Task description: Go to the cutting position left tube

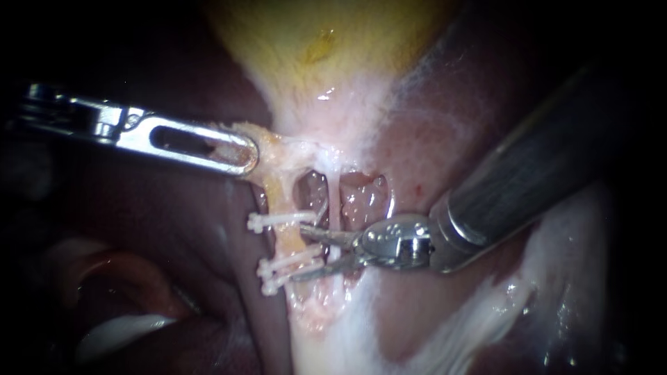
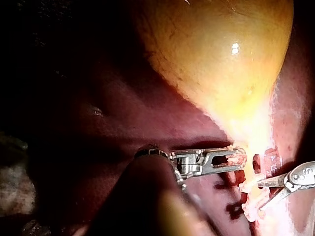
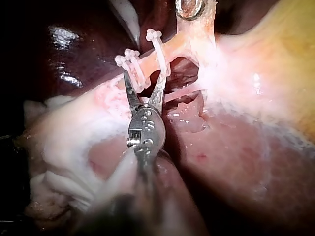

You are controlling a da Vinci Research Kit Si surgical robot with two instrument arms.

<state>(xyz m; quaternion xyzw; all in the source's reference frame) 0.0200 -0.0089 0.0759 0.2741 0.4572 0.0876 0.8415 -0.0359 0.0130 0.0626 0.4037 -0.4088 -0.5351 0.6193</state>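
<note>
While the left instrument (image 1: 240, 151) has its slotted jaws clenched on the gallbladder neck (image 1: 274, 149), just below the yellow gallbladder (image 1: 313, 42), the right instrument (image 1: 299, 253) comes in from the upper right with its two thin jaws spread apart and gripping nothing. From where I stand the left tube (image 1: 281, 198) runs down from the held tissue as a yellowish strand. It carries a single clip (image 1: 278, 221) higher up and a pair of clips (image 1: 288, 267) lower down. The right instrument's tips lie at that stretch of tube between the single clip and the pair, one jaw near each. I cannot tell whether the tube sits between the jaws or only at their tips. A thinner, paler right tube (image 1: 335, 198) hangs just beside the left one and crosses close to the upper jaw. Dark liver (image 1: 174, 229) lies around and beneath it all. The right wrist view shows the same spread jaws (image 3: 145, 76) reaching up to the clipped tube (image 3: 184, 44).
</note>
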